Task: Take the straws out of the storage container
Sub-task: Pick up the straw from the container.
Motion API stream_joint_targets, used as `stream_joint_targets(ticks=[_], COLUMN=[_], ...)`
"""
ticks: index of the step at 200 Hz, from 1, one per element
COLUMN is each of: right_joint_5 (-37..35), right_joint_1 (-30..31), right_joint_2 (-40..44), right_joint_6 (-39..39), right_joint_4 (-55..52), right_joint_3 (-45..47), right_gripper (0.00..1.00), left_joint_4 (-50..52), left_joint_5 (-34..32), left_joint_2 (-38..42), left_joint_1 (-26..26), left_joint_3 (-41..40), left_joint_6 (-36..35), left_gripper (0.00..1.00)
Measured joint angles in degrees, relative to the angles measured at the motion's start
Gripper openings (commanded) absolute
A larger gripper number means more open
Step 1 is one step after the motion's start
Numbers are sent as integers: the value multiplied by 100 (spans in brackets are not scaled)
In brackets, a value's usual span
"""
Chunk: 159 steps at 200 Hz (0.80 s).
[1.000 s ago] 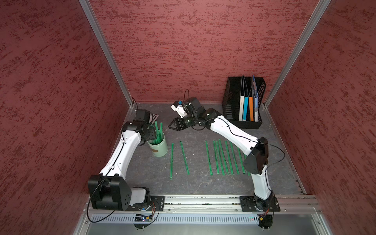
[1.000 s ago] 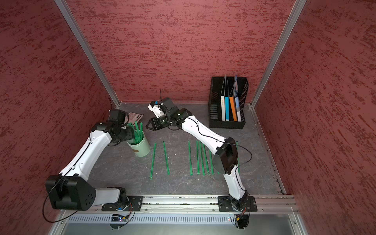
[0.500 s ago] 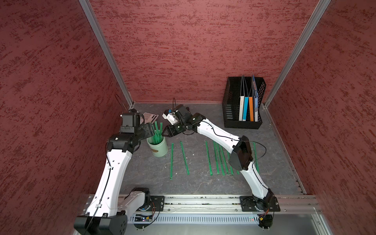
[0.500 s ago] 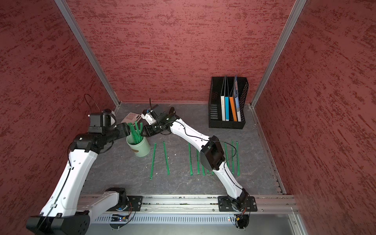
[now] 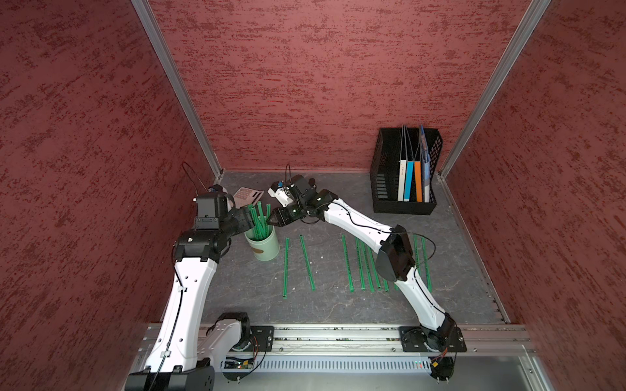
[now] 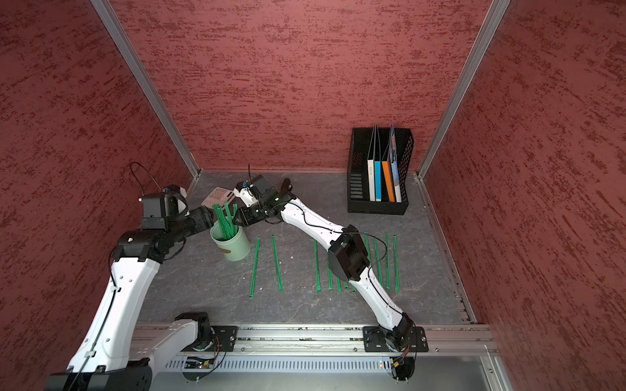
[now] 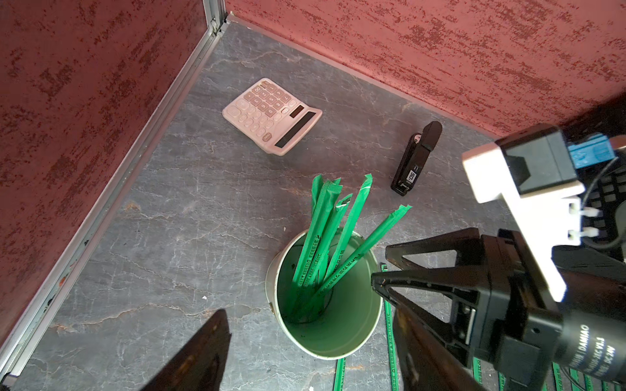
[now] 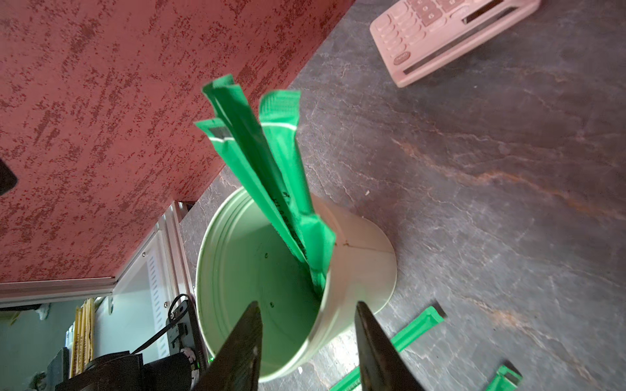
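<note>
The storage container (image 5: 263,246), a pale mint cup with a brown mark, stands upright at left centre in both top views (image 6: 233,245). Several green straws (image 5: 259,220) lean in it, tops pointing to the back (image 7: 325,233) (image 8: 271,169). More straws (image 5: 362,267) lie in rows on the floor to its right. My left gripper (image 5: 250,219) is open beside the standing straws, its fingers (image 7: 203,352) wide on either side of the cup. From the right, my right gripper (image 5: 271,220) hangs open over the cup rim (image 8: 306,309), holding nothing.
A pink calculator (image 7: 271,116) and a black stapler (image 7: 416,159) lie behind the cup near the back wall. The black mesh file rack (image 5: 403,169) with folders stands at back right. Red walls close in three sides; a metal rail (image 5: 338,335) runs along the front.
My right gripper has moved left, up to the cup and its straws. The left arm has swung its elbow forward, its gripper staying at the cup and opening slightly wider.
</note>
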<state>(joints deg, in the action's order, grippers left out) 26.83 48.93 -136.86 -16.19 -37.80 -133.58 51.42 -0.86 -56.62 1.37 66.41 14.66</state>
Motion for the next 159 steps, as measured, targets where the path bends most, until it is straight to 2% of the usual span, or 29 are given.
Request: stream_joint_targets(ticks=[71, 129, 159], right_joint_5=[13, 17, 17], right_joint_1=[0, 0, 0], right_joint_2=[-116, -192, -192], right_joint_6=[-2, -57, -116], right_joint_4=[522, 807, 911], right_joint_3=[0, 0, 0], right_gripper=[35, 16, 10], left_joint_4=[-9, -9, -7], left_joint_5=[168, 234, 249], left_joint_2=[0, 0, 0], left_joint_1=[61, 79, 120], left_joint_3=[-26, -46, -101], left_joint_6=[-9, -11, -15], left_gripper=[76, 76, 76])
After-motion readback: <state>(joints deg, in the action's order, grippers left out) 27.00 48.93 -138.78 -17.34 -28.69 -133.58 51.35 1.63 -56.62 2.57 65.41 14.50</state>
